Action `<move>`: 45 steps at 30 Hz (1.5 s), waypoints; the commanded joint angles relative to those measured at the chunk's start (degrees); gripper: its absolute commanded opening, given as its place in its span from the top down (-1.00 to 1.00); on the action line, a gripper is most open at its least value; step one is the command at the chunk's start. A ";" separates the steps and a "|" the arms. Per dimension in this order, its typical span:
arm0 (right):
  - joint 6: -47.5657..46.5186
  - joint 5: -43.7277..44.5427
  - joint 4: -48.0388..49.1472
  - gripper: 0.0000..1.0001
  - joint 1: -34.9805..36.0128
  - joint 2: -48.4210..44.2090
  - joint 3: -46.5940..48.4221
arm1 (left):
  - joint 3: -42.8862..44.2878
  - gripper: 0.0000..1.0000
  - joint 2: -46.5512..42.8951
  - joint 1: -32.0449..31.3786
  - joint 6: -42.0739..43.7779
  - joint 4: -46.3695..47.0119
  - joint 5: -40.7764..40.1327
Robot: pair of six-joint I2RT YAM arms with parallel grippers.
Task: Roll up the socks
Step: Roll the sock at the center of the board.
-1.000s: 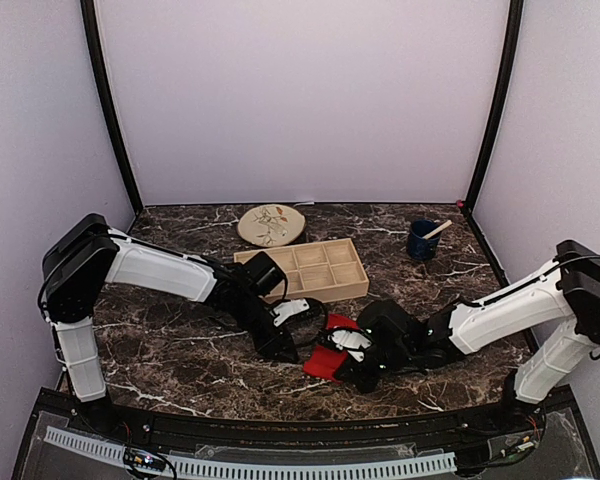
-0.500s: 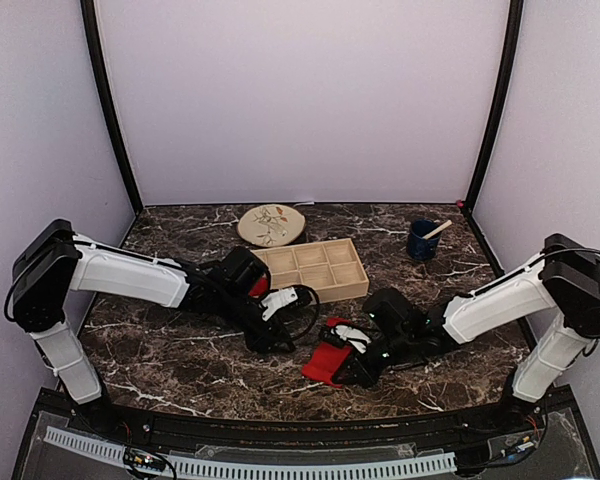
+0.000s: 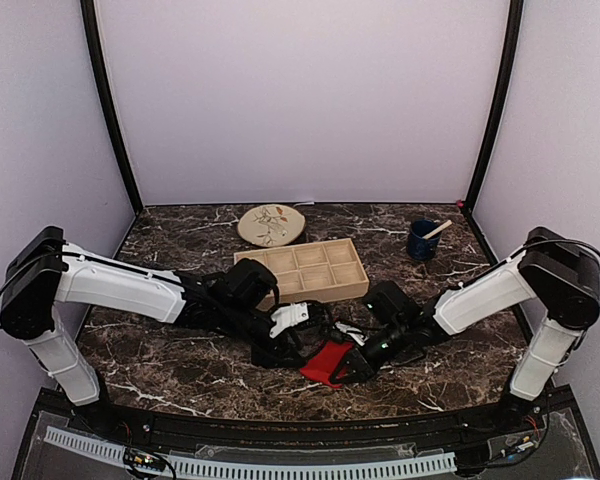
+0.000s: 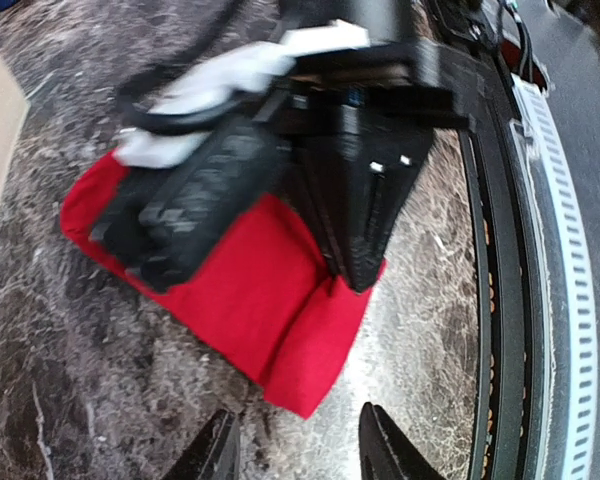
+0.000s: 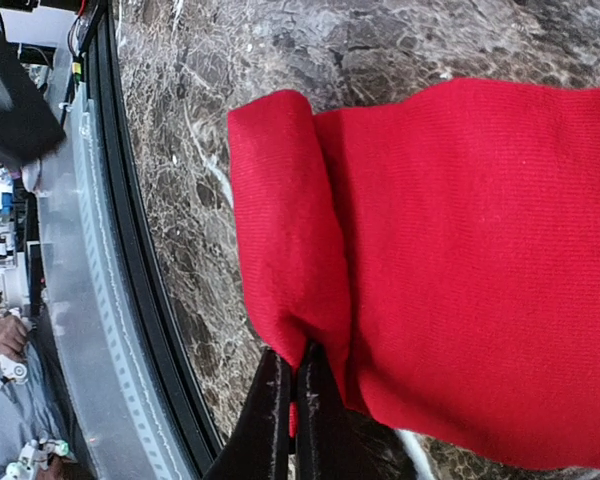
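Note:
One of the red socks point(image 3: 323, 362) lies flat on the marble table near its front edge; its near end is folded over into a short roll point(image 5: 280, 220). My right gripper point(image 5: 298, 365) is shut on the edge of that fold, its black fingers point(image 4: 365, 220) lying over the sock point(image 4: 250, 290). My left gripper point(image 4: 295, 428) hovers just off the fold's corner, open, with only bare table between its fingers. From above, the left gripper point(image 3: 292, 345) and right gripper point(image 3: 354, 360) flank the sock left and right. The arms hide part of the sock.
A compartmented wooden tray point(image 3: 315, 268) stands behind the grippers, a patterned plate point(image 3: 272, 224) behind it, and a blue cup with a stick point(image 3: 422, 240) at the back right. The table's black front rail point(image 4: 500, 250) runs close beside the sock.
My left arm has risen a little, and its gripper is at the sock's left side, jaws a little wider. The right gripper has shifted slightly left, keeping hold of the fold.

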 commanded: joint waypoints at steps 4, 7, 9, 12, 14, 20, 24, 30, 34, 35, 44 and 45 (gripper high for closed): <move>2.35 -4.51 -1.26 1.00 -1.63 1.90 0.31 | 1.42 0.13 1.97 -3.30 7.07 -3.72 -3.46; 2.60 -5.16 -1.43 1.00 -1.82 2.05 0.30 | 2.01 0.13 2.72 -4.13 8.50 -4.36 -4.30; 2.73 -5.53 -1.38 1.00 -1.77 2.21 0.36 | 2.29 0.13 3.40 -4.68 9.27 -4.58 -4.94; 2.85 -6.08 -1.27 1.00 -1.82 2.61 0.40 | 2.34 0.12 3.96 -5.61 10.40 -4.19 -6.58; 2.94 -6.38 -1.28 1.00 -1.81 2.81 0.49 | 2.03 0.12 3.95 -6.24 11.22 -3.31 -7.92; 2.95 -7.07 -1.42 1.00 -1.90 3.18 0.64 | 1.97 0.11 4.36 -7.18 12.79 -1.79 -9.22; 2.96 -7.54 -1.52 1.00 -1.90 3.36 0.69 | 2.48 0.11 5.34 -7.68 13.84 -1.65 -9.78; 2.71 -7.80 -1.80 1.00 -1.90 3.47 0.85 | 3.03 0.10 6.85 -8.44 14.88 -1.13 -10.74; 2.36 -8.01 -2.28 1.00 -1.91 3.70 1.16 | 3.07 0.10 7.24 -8.70 15.36 0.00 -11.88; 2.28 -8.08 -2.48 1.00 -1.91 3.80 1.19 | 3.10 0.10 7.30 -8.77 15.46 0.24 -12.14; 1.80 -8.55 -3.04 1.00 -1.91 4.46 1.47 | 3.85 0.19 8.11 -9.23 16.89 0.81 -12.58; 1.76 -8.61 -3.11 1.00 -1.89 4.50 1.56 | 3.98 0.23 8.28 -9.23 16.98 0.70 -12.45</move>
